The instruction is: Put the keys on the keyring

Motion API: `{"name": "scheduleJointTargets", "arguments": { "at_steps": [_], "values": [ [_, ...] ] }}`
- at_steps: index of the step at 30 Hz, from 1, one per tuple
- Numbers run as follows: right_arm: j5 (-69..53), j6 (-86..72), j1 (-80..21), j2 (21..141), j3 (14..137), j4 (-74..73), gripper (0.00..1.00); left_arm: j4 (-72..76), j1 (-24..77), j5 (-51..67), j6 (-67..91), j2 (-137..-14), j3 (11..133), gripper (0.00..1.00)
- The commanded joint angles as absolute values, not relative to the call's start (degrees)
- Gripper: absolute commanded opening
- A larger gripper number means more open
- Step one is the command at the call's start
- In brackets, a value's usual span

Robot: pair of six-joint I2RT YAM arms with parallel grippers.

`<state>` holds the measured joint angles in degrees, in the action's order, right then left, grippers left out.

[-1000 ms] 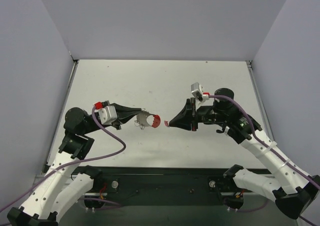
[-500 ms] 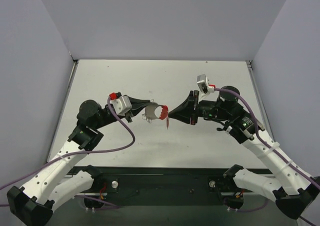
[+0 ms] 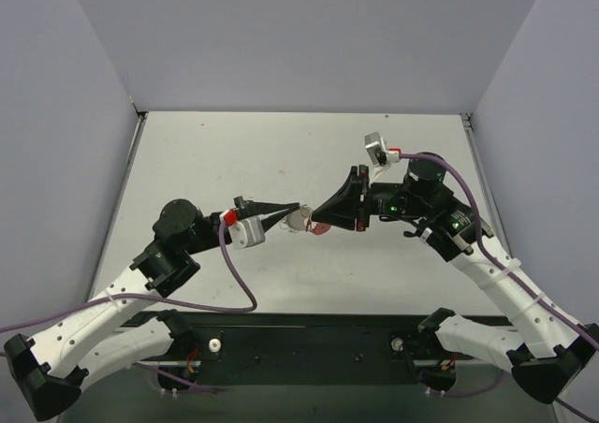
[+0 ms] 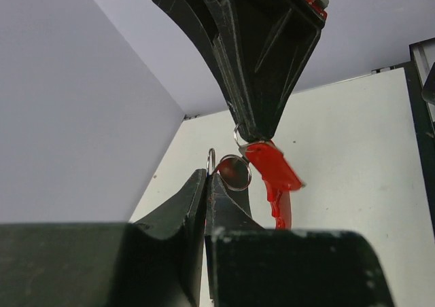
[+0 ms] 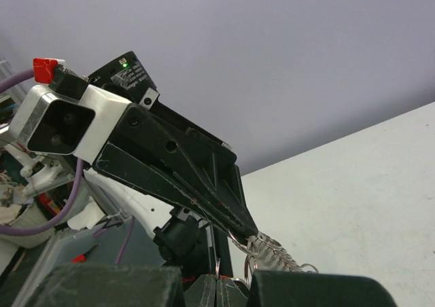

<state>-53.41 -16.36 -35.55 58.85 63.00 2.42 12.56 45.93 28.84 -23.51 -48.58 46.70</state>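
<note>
Above the table's middle, my two grippers meet tip to tip. My left gripper point(image 3: 292, 212) is shut on the keyring point(image 3: 299, 221), a bunched silver chain with thin rings. In the left wrist view a thin ring pokes up from my shut left gripper point(image 4: 206, 176), and a round silver ring point(image 4: 235, 172) sits beside it. My right gripper point(image 3: 315, 220) is shut on the red-headed key point(image 3: 321, 227), which hangs from its tip point(image 4: 255, 136) as a red piece point(image 4: 270, 170) touching the round ring. In the right wrist view the chain point(image 5: 273, 257) hangs from the left gripper's tip point(image 5: 249, 231), just above my shut right gripper point(image 5: 217, 284).
The white table point(image 3: 281, 152) is walled by grey panels on the left, back and right. A black rail point(image 3: 299, 325) runs along the near edge between the arm bases. Purple cables loop beside both arms.
My left arm has swung right and rolled its wrist, carrying the keyring up to the right gripper. The gap between the tips has closed, and the red key now touches the ring.
</note>
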Motion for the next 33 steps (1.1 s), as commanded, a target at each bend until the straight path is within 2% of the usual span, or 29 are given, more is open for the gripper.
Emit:
{"name": "scheduleJointTargets", "arguments": {
  "at_steps": [1, 16, 25, 33],
  "values": [
    [-58.36, -17.49, -34.89, 56.43, 64.69, 6.06, 0.00, 12.57, 47.46, 25.49, -28.03, -46.58, 46.85, 0.00],
    [-55.55, -20.21, -35.94, 54.05, 59.42, 15.64, 0.00, 13.53, 51.59, 17.68, -28.48, -45.70, 46.32, 0.00],
    [-42.64, -20.30, -40.87, 52.39, 54.85, 19.94, 0.00, 22.58, 56.51, 7.13, -28.03, -45.70, 43.24, 0.00],
    [-33.05, -19.95, -41.48, 47.38, 48.26, 26.45, 0.00, 23.82, 58.45, 5.01, -28.04, -45.97, 43.24, 0.00]
  ]
}}
